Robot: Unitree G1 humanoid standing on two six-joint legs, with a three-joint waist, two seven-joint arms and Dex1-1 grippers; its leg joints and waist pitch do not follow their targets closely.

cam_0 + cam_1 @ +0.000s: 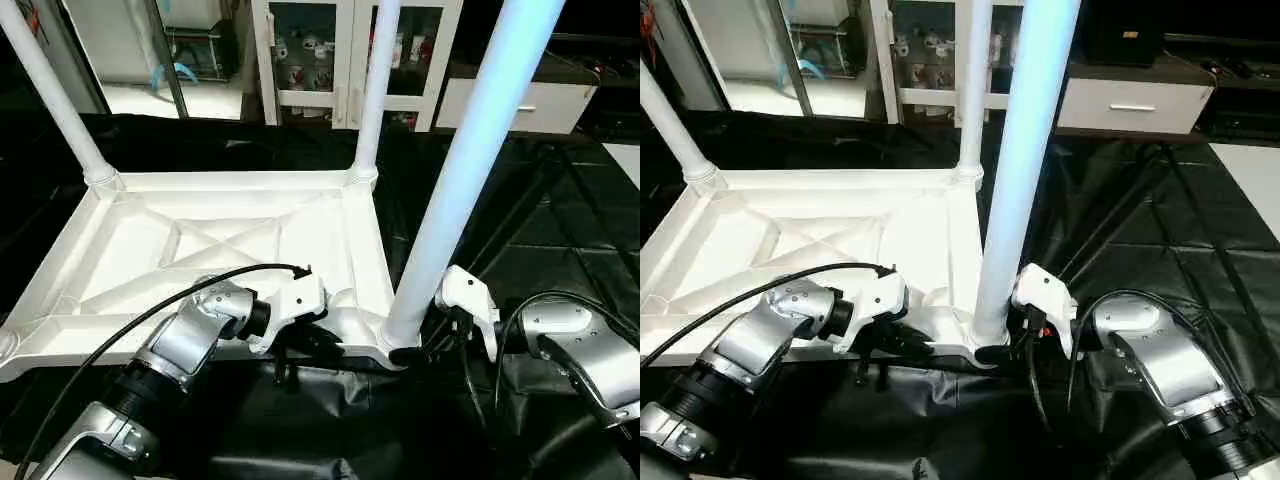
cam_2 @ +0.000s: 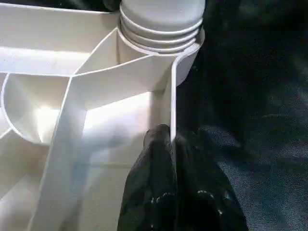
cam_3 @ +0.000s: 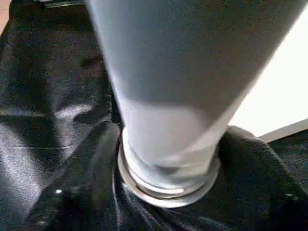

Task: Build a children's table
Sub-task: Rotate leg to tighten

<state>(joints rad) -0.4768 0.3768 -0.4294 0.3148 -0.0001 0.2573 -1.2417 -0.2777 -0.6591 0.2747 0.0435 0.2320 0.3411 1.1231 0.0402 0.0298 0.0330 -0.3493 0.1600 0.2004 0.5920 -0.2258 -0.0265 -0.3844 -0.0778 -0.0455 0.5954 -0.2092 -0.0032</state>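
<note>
Silver forearms fill the near edge of the head views, each ending in a white wrist block and black fingers. Between them lies the white tabletop (image 1: 200, 250), upside down on black sheeting (image 1: 560, 250), its X-shaped ribs and raised rim facing up. Four tapered white legs stand in its round corner sockets: the far-left leg (image 1: 45, 85), the far-right leg (image 1: 375, 80), the near-left leg, and the near-right leg (image 1: 470, 170), which rises past the top of the picture. A ribbed thread shows just above the socket collar where this near leg enters, so a little of it sits proud of the socket. The near-left corner socket (image 1: 8, 345) carries a leg too, with only its base in view.

The left gripper (image 2: 172, 144) has its jaws pressed together on the tabletop's thin near rim, one finger inside the wall and one outside, close to the near-right socket. The right gripper (image 1: 420, 350) sits at the base of the near-right leg, its jaws spread to either side of the tube just above the collar; whether the pads actually touch the tube cannot be told.

To the right of the tabletop the black sheeting lies wrinkled and open, with folds running away from the near-right corner. Beyond the far rim stand a white glass-door cabinet (image 1: 330, 60) and a low white drawer unit (image 1: 520, 100), well apart from the work. A black cable (image 1: 150, 310) arches over the left forearm above the tabletop's near rim.
</note>
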